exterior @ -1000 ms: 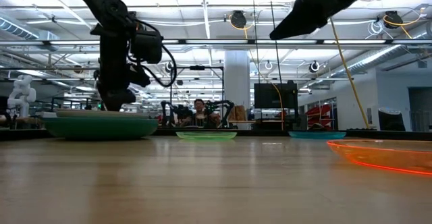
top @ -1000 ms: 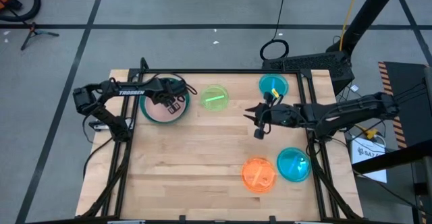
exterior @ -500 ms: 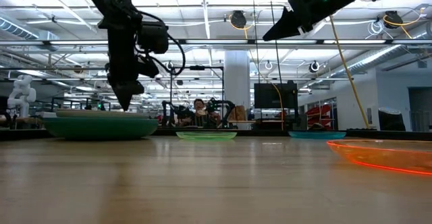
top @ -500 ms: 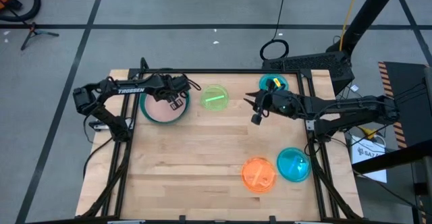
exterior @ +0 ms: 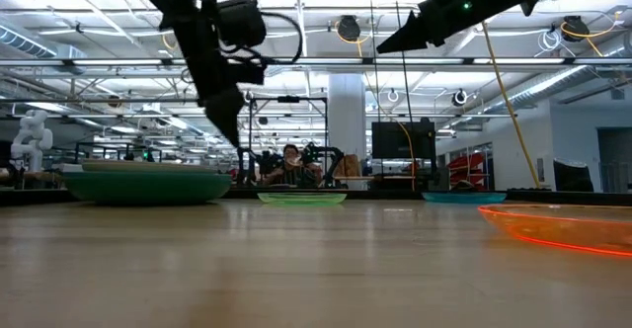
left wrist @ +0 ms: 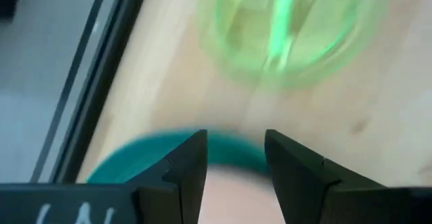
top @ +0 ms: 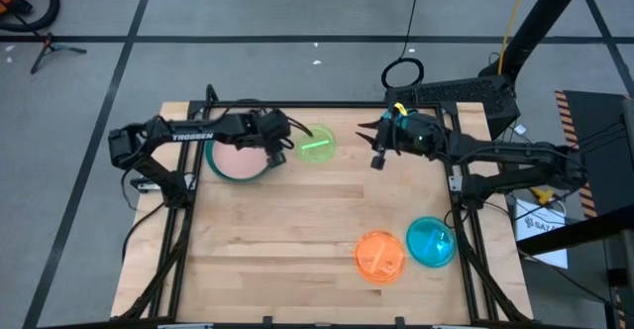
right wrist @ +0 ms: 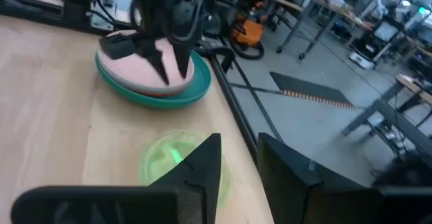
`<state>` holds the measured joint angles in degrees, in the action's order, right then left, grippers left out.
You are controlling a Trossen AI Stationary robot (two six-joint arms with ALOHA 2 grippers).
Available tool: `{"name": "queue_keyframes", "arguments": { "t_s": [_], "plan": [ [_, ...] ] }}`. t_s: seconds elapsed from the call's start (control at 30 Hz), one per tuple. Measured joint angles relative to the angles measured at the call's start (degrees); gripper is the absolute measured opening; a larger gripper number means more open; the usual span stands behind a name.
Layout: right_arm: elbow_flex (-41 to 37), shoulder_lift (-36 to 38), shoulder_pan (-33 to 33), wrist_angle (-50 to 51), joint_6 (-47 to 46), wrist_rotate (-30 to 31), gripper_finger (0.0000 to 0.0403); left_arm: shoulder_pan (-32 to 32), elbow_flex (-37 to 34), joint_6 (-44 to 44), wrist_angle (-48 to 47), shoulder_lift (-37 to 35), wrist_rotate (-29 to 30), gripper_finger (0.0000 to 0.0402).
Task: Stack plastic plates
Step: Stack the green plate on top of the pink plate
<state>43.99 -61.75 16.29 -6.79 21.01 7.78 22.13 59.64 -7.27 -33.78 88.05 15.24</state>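
1. Left gripper (top: 287, 143): jaws narrowly parted, empty, above the stacked plates' (top: 238, 158) edge toward the lime plate (top: 317, 144).
2. Right gripper (top: 374, 143): jaws slightly parted, empty, raised beside the lime plate.
3. Orange plate (top: 380, 256) and blue plate (top: 431, 241): touching, near the surface's (top: 287, 230) front right.

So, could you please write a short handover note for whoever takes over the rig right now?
Left gripper: open, empty, raised between the stack and the lime plate.
Right gripper: open, empty, raised over the back right of the table, beside the back blue plate, which its arm hides from above.
Done: larger plates stacked at back left, pink plate on top, teal plate showing beneath; the plates under these cannot be counted.
Left: four small plates lie single: lime at back centre, blue at back right, orange plate and front blue plate side by side at front right.
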Motion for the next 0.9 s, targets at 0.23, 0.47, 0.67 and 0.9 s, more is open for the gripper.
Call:
{"name": "queue_keyframes", "arguments": {
  "t_s": [0.23,0.47,0.67,0.9],
  "plan": [
    [0.0,0.1,3.3,-4.9,2.9,-4.6,0.009,-4.3,0.0,-2.6,12.2,0.0,-5.6,0.0157],
    [0.0,0.1,5.4,-8.5,2.6,-8.6,0.009,-7.4,0.1,-3.0,21.0,3.7,-7.7,0.0157],
    [0.0,0.2,5.6,-8.1,2.4,-8.1,0.009,-8.7,0.0,-3.0,24.8,9.7,-7.8,0.0157],
    [0.0,0.2,5.6,-6.7,3.8,-8.1,0.009,-8.2,0.0,-1.6,30.0,15.0,-12.0,0.0157]
  ]
}}
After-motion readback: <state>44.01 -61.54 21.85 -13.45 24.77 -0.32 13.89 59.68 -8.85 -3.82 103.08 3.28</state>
